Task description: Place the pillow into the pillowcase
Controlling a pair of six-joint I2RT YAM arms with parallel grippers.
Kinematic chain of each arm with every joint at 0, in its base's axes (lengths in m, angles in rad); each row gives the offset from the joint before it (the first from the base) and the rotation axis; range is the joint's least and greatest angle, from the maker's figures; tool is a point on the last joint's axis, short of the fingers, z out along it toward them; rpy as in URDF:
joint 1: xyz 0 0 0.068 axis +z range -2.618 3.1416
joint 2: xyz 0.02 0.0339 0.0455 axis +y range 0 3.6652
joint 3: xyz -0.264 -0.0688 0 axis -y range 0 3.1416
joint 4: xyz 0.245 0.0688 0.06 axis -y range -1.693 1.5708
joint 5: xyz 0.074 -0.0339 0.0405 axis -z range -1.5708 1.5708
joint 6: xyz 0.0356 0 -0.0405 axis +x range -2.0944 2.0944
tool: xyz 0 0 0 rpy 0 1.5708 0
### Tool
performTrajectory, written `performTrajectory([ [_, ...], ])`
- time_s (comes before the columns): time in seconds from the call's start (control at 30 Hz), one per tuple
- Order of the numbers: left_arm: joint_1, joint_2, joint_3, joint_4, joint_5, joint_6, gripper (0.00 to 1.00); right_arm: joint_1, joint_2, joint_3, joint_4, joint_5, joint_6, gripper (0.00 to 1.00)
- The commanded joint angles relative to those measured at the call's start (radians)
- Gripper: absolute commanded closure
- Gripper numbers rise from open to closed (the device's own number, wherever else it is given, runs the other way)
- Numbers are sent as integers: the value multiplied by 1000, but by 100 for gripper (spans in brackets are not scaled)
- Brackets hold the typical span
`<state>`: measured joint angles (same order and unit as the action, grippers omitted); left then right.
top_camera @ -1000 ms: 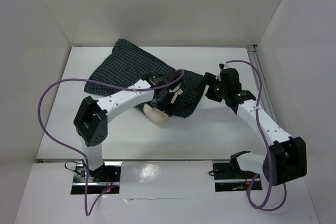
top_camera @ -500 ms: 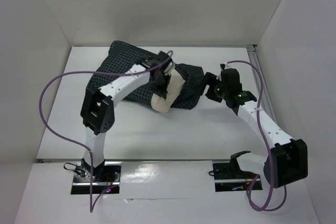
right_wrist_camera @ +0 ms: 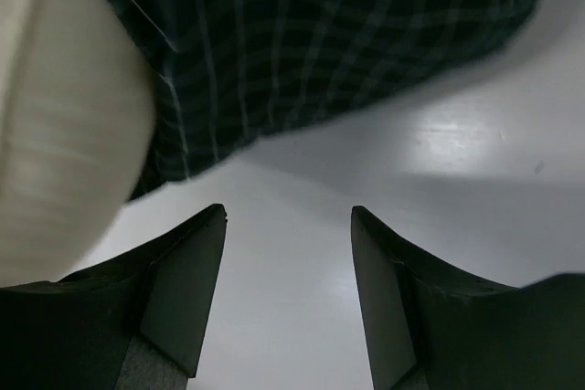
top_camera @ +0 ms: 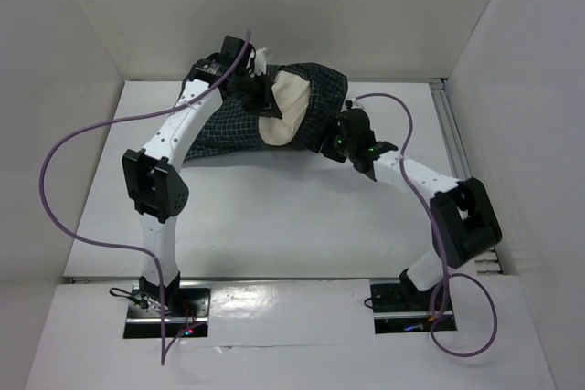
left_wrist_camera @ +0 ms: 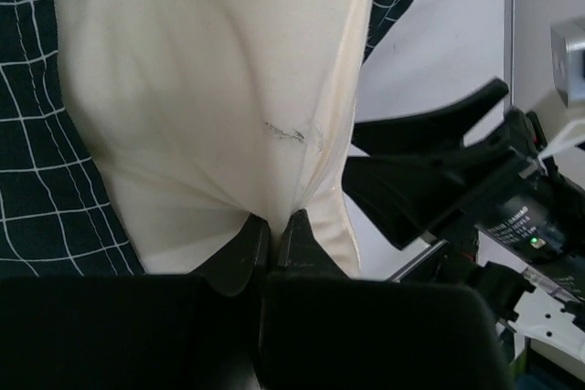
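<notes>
Fabric of the pillow [left_wrist_camera: 210, 89] is what matters most at this moment. Its cream cover is gathered into tight creases where our left gripper [left_wrist_camera: 271, 237] has its jaws pressed together on a fold near the edge. The pillow sits at the rear of the table [top_camera: 274, 216] and appears raised. One bare end pokes out of the pillowcase [top_camera: 322, 89], and the rest lies under the dark checked cloth, which drapes down toward the rear left. We judge that this pinch is there to carry and steer the cushion, holding it up so the case can slide or be drawn further over it. With one end uncovered, we reckon the stuffing is partway along, not finished.

Our right gripper [right_wrist_camera: 288, 289] sits low, just beside the bundle on its right. Its jaws stand apart with nothing between them and only bare table beneath. The hem of the pillowcase hangs just ahead of its tips, and the pillow bulges at its left. We take it that it waits there to catch the case's edge and hold the mouth while the left arm feeds the cushion in. If it snatched cream cloth along with check, it would work against that.

As for writing, a small printed label [left_wrist_camera: 512, 226] sits on the right gripper's body beside a green light [left_wrist_camera: 533, 241], seen from the left wrist. Its print is too small for us to read, and we see no brand elsewhere.
</notes>
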<state>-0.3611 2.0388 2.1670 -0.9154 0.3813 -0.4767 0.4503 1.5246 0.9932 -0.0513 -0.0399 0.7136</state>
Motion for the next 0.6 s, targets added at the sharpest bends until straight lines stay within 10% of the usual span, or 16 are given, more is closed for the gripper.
performTrajectory([
  [0.0,-10,29,39,30,99,-30,100,13,72,110,131,43,9,36],
  [0.57,8,58,68,39,171,-39,100,-9,262,219,264,77,49,41],
])
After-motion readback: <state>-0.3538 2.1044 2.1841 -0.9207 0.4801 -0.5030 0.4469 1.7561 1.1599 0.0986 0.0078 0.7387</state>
